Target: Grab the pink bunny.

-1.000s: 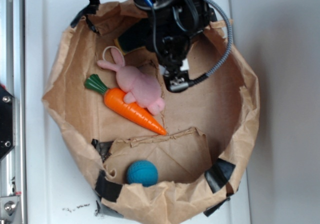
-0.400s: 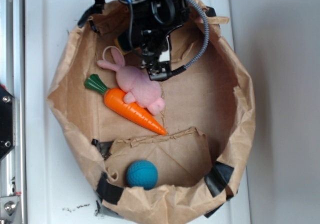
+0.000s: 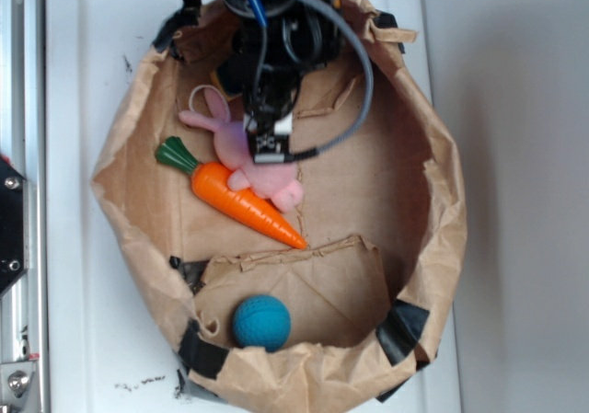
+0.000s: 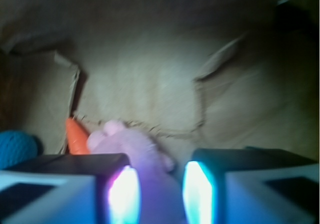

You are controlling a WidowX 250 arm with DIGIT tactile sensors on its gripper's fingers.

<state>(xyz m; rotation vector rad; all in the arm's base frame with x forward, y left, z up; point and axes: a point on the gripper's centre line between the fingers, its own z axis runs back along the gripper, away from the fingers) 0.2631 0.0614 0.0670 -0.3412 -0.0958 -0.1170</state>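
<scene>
The pink bunny lies on its side on the floor of the brown paper bag, its long ears and white loop pointing to the upper left. My gripper hangs right over its middle and hides part of the body. In the wrist view the bunny sits between my two fingers, closer to the left one, with a gap on the right. The gripper is open around it.
An orange carrot with a green top lies against the bunny's lower side; its tip shows as carrot in the wrist view. A blue ball rests near the bag's front wall. The bag's crumpled walls ring everything.
The gripper has moved left and slightly toward the front, from beside the bunny's right side to directly over its body. The bunny, carrot and ball have not moved.
</scene>
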